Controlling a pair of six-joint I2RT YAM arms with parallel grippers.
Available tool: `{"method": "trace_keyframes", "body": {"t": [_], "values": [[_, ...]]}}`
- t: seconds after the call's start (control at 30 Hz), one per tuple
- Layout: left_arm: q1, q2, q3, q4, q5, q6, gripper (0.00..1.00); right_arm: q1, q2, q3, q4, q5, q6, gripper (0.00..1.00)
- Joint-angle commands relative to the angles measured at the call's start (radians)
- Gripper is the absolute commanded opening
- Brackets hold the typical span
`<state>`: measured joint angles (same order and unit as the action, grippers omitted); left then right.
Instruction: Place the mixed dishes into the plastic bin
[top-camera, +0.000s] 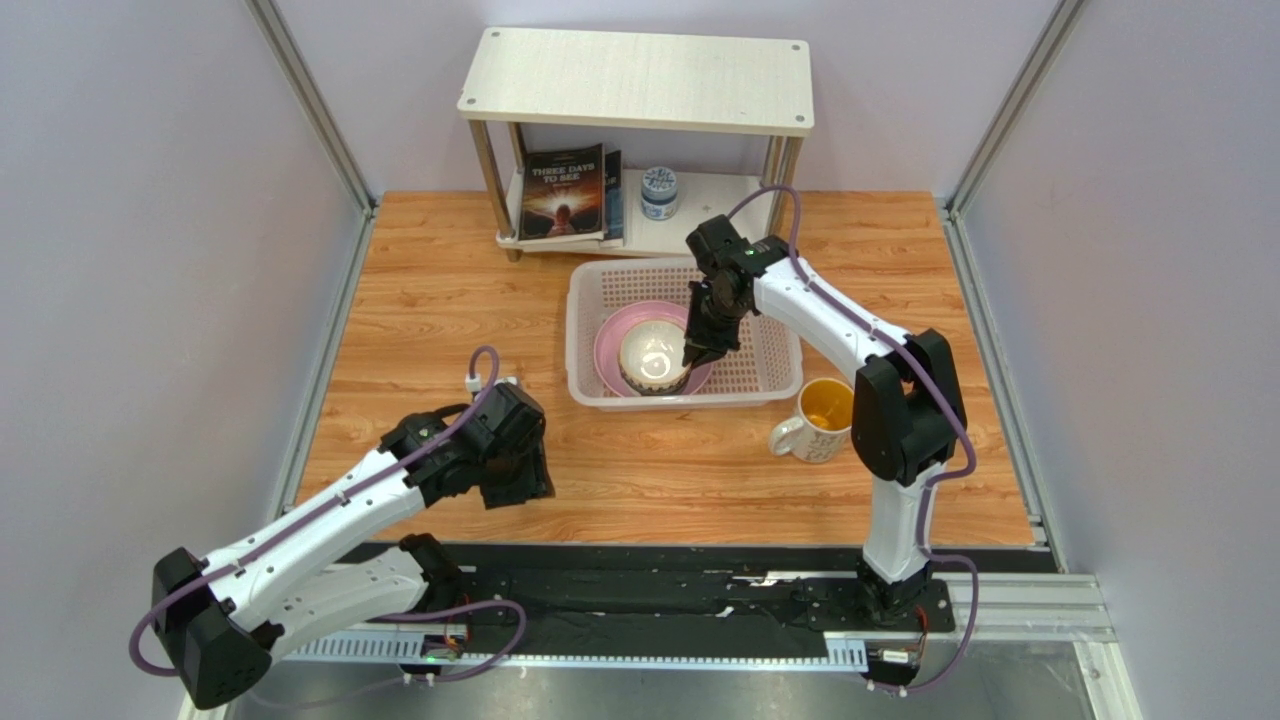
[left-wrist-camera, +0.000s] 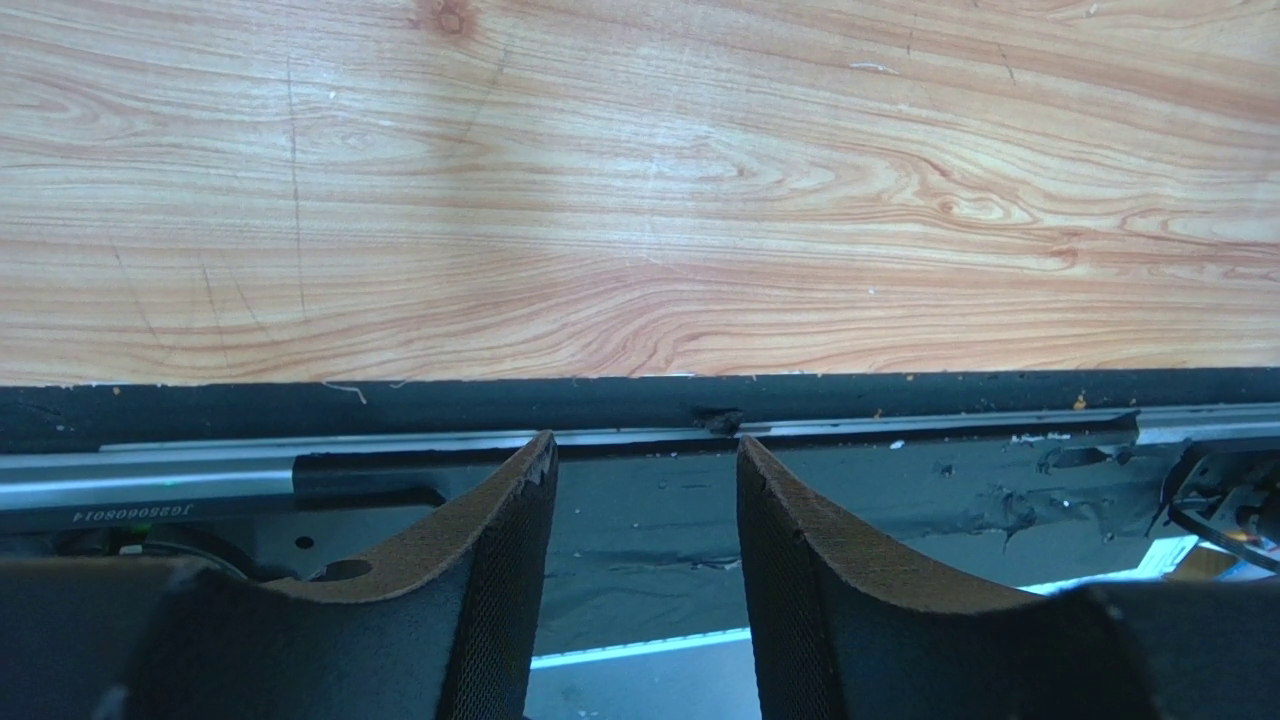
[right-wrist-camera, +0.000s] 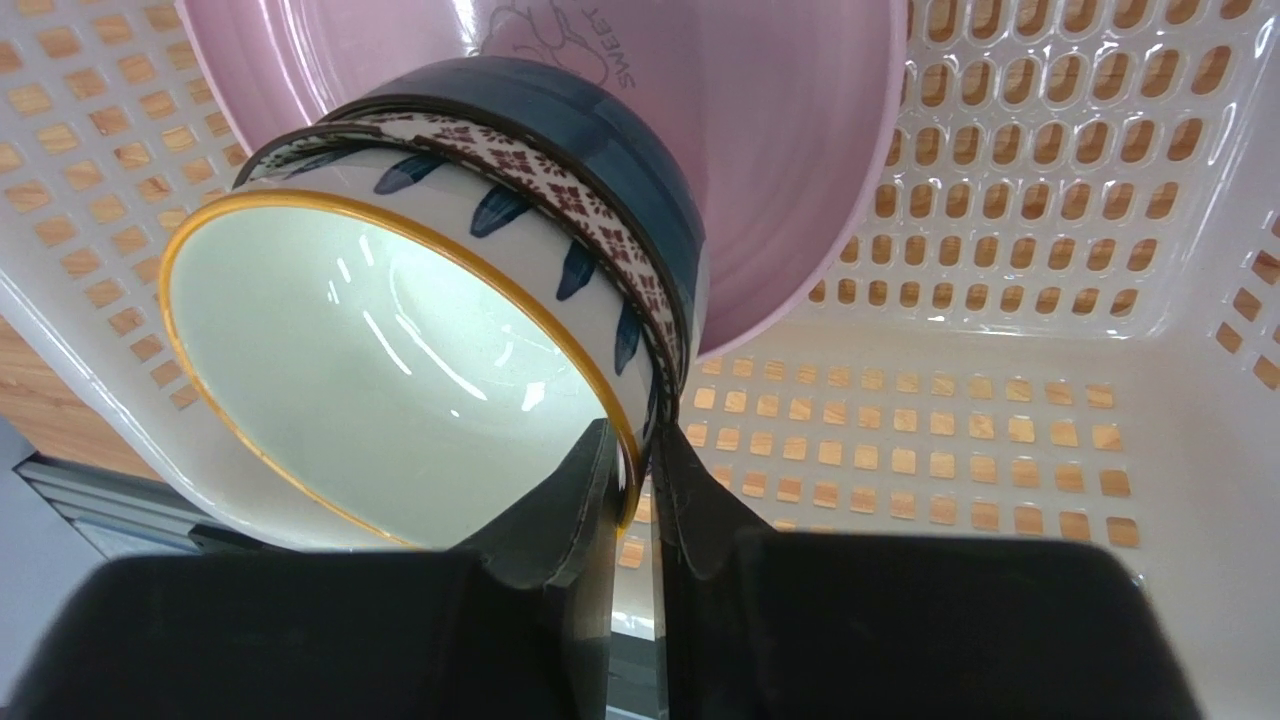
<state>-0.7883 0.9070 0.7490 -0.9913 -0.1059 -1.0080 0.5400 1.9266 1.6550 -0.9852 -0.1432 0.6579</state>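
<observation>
Left gripper (left-wrist-camera: 646, 450) hovers over the table (left-wrist-camera: 601, 180), jaws half apart and empty. In the plastic bin (top-camera: 589, 323), the right gripper (right-wrist-camera: 643, 450) pinches the white bowl (right-wrist-camera: 376, 375) by its rim, nested in the dark-patterned bowl (right-wrist-camera: 616, 165) on the pink plate (right-wrist-camera: 796, 180); best to release gently and lift straight up. The mug (top-camera: 819, 417) stands on the table, right of the bin.

Bowls (top-camera: 652, 354) sit on the plate (top-camera: 606, 348) in the bin (top-camera: 684, 402); mug (top-camera: 819, 417) stands right of it.
</observation>
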Motion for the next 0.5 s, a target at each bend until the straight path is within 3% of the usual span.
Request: {"method": "trace_keyframes", "body": {"t": [0.0, 0.27, 0.37, 0.47], "values": [[0.004, 0.003, 0.007, 0.014, 0.009, 0.014, 0.53, 0.005, -0.041, 0.037, -0.007, -0.001, -0.006, 0.17], [0.003, -0.010, 0.024, 0.017, 0.011, 0.028, 0.53, 0.005, -0.052, 0.075, -0.035, -0.010, -0.012, 0.39], [0.001, -0.022, 0.046, 0.028, 0.000, 0.049, 0.54, 0.005, -0.107, 0.059, -0.033, -0.004, -0.004, 0.51], [-0.002, -0.008, 0.081, 0.078, 0.018, 0.087, 0.56, 0.005, -0.175, 0.051, -0.049, -0.002, 0.002, 0.56]]}}
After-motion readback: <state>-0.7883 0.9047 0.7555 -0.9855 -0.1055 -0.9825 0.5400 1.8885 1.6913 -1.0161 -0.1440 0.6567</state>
